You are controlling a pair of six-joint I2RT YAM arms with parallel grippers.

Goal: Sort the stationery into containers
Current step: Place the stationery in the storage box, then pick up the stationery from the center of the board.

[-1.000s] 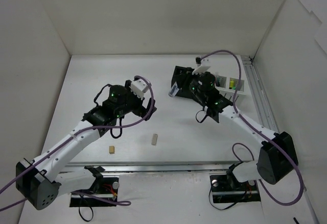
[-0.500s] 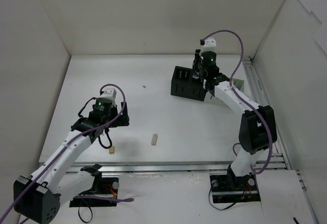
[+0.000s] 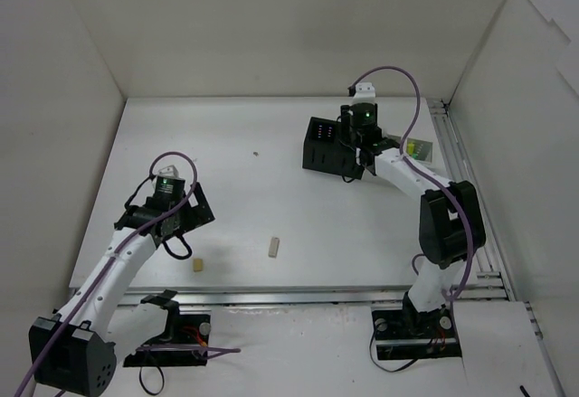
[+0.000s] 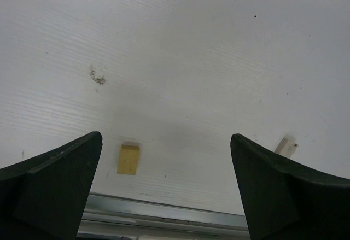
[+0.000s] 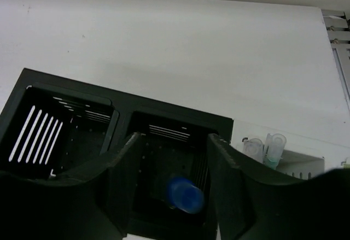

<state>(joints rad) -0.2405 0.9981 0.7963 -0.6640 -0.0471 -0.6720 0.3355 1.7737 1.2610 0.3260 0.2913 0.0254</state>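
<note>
My left gripper (image 3: pixel 185 230) is open and empty, low over the table. In the left wrist view (image 4: pixel 165 139) a beige eraser (image 4: pixel 128 159) lies on the table just inside the left finger; it shows in the top view (image 3: pixel 195 266) too. A second eraser (image 3: pixel 273 247) lies to the right, by the right finger (image 4: pixel 287 145). My right gripper (image 3: pixel 353 153) is open above the right compartment of the black box (image 3: pixel 326 144). In the right wrist view (image 5: pixel 175 185) a blue-capped bottle (image 5: pixel 185 194) lies in that compartment, free of the fingers.
The white container (image 3: pixel 418 151) stands right of the black box and holds capped tubes (image 5: pixel 265 148). A metal rail (image 4: pixel 164 218) runs along the near table edge just beyond the erasers. A tiny dark speck (image 3: pixel 255 154) lies mid-table. White walls enclose the table.
My left arm has pulled back from mid-table toward the near left, over the eraser. My right gripper swung from in front of the black box to above it; the bottle is now inside.
</note>
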